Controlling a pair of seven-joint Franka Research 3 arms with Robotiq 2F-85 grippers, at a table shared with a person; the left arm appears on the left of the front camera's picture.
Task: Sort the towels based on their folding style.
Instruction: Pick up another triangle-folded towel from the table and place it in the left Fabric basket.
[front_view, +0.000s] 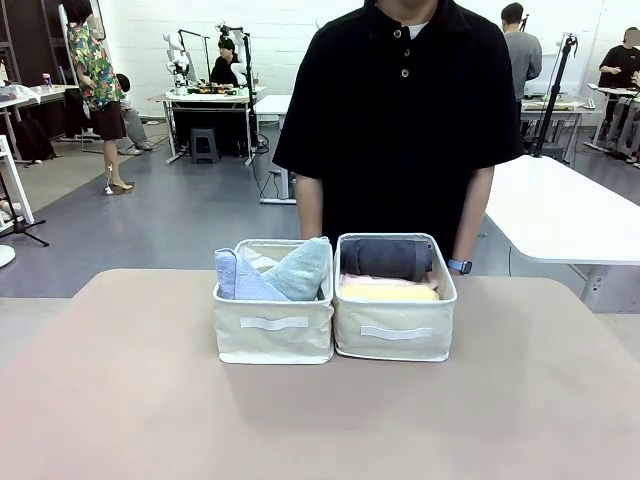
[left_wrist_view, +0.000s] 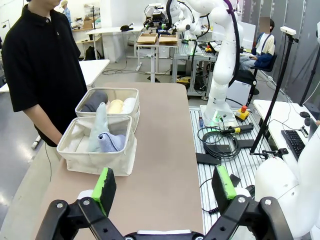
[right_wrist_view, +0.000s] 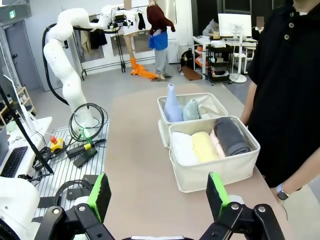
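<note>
In the front view we see two cream fabric bins side by side and touching at the middle of the tan table (front_view: 110, 400). The left bin (front_view: 273, 345) holds the light blue towel (front_view: 236, 278) and the pale teal towel (front_view: 302, 268), both folded into wedges that stand up above the rim and lean against each other. The right bin (front_view: 394, 335) holds the dark grey towel (front_view: 386, 257), rolled and lying at the far side, with the yellow towel (front_view: 388, 290) rolled in front of it and a sliver of the pink towel (front_view: 346, 281) between them at the left. A person (front_view: 405, 110) in a black shirt stands just behind the bins with arms hanging down.

From the left wrist view we see our left gripper (left_wrist_view: 166, 185) with its green-padded fingers spread wide and nothing between them, held above the table's near end. Beyond it the nearer bin carries the teal wedge upright and the blue one beside it; the farther bin shows the grey, yellow and white towel (left_wrist_view: 129, 104) in a row.

From the right wrist view our right gripper (right_wrist_view: 158, 196) likewise stands spread apart and empty over the table. Here the nearer bin holds four rolls lying side by side: white, yellow, pink, then dark grey nearest the person. The farther bin holds the two wedges, blue and teal, standing upright.
</note>
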